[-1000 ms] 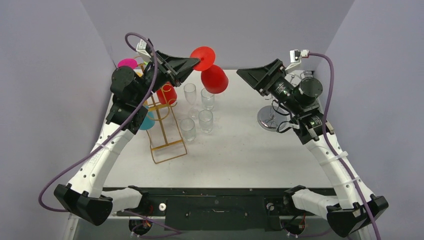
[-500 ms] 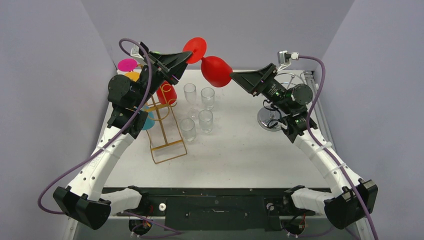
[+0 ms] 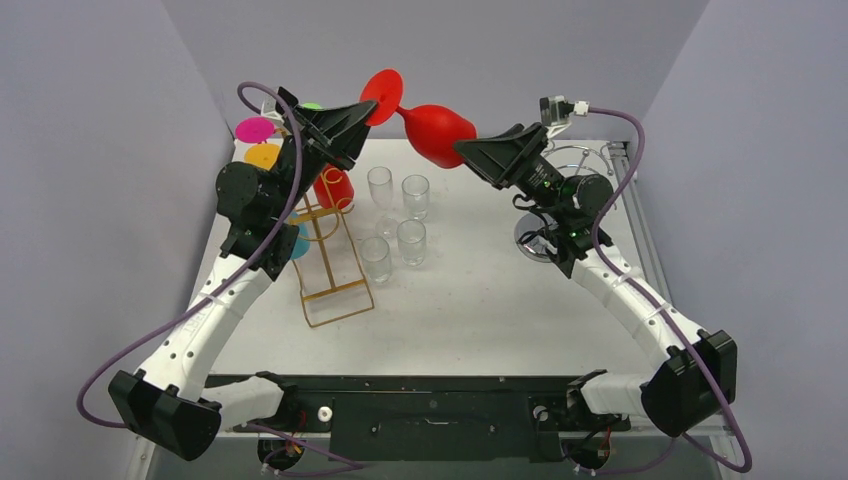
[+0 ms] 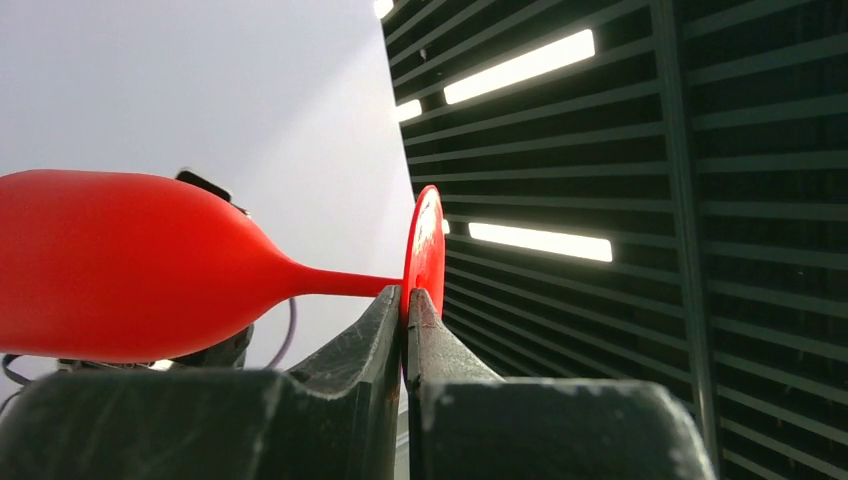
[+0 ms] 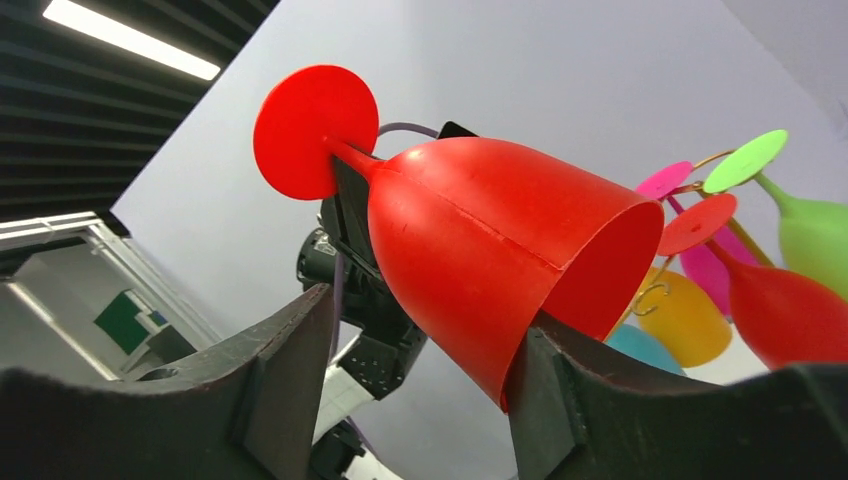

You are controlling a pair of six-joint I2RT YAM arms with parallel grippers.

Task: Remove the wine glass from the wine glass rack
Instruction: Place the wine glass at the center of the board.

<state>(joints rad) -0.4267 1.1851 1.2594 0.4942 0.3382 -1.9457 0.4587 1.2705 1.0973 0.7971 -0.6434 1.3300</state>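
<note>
While left end effector (image 4: 405, 303) pinches the wine glass (image 3: 437, 133) base, right end effector (image 5: 425, 315) gapes around its bowl. Early release — it may fall.

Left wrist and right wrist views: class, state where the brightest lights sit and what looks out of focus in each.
Left wrist: bright ceiling strips glare at upper right; the left gripper, near the lens, is dark and soft. Right wrist: one strip light at top left; the right gripper is blurred, the red wine glass evenly lit.
</note>
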